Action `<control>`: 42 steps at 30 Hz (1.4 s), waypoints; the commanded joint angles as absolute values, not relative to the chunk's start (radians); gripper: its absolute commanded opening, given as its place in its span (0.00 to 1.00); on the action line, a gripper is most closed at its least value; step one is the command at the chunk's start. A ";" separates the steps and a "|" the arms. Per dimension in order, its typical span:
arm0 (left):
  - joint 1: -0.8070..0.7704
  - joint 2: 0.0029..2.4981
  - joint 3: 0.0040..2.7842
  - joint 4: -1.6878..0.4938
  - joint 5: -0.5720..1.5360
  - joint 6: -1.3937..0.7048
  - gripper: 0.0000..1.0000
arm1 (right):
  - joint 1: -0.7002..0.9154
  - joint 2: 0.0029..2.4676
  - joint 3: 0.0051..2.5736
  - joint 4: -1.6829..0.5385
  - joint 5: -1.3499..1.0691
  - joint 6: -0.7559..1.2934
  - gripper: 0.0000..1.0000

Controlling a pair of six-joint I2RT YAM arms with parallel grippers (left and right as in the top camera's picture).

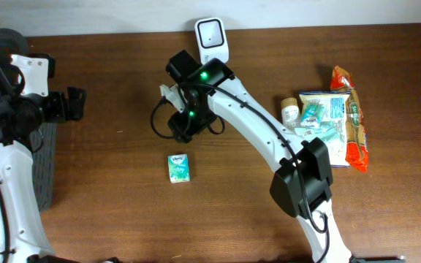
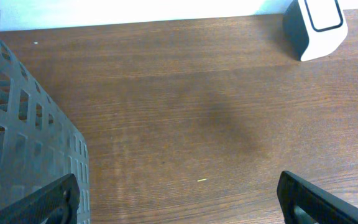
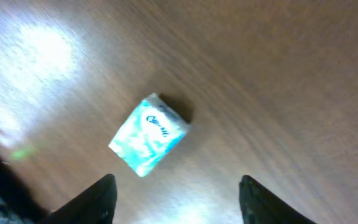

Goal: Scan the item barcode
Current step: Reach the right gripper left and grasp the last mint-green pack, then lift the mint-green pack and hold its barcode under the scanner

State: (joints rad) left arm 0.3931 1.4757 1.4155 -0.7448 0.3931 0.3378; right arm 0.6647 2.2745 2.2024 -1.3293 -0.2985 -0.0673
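Observation:
The item, a small teal and white tissue pack, lies flat on the wooden table. In the right wrist view the tissue pack sits on the wood just ahead of my right gripper, nearer its left finger. This gripper is open with nothing between its fingers. From overhead, the right gripper hangs a little behind the pack. The white barcode scanner stands at the table's back edge. My left gripper is wide open and empty at the far left. The left wrist view shows the scanner far off.
A grey perforated basket stands at the left edge, under the left arm; this basket fills the left wrist view's left side. At the right lie snack packets, an orange wrapper and a small bottle.

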 commanded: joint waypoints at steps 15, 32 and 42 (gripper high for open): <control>0.396 1.472 1.414 -0.743 0.404 0.350 0.99 | 0.847 2.281 1.768 -1.012 -0.377 0.275 0.58; 0.396 1.472 1.414 -0.743 0.404 0.350 0.99 | 0.580 2.276 1.768 -0.721 -0.363 0.108 0.59; 0.396 1.472 1.414 -0.743 0.404 0.350 1.00 | 0.576 2.230 1.757 -0.834 -0.436 0.389 0.90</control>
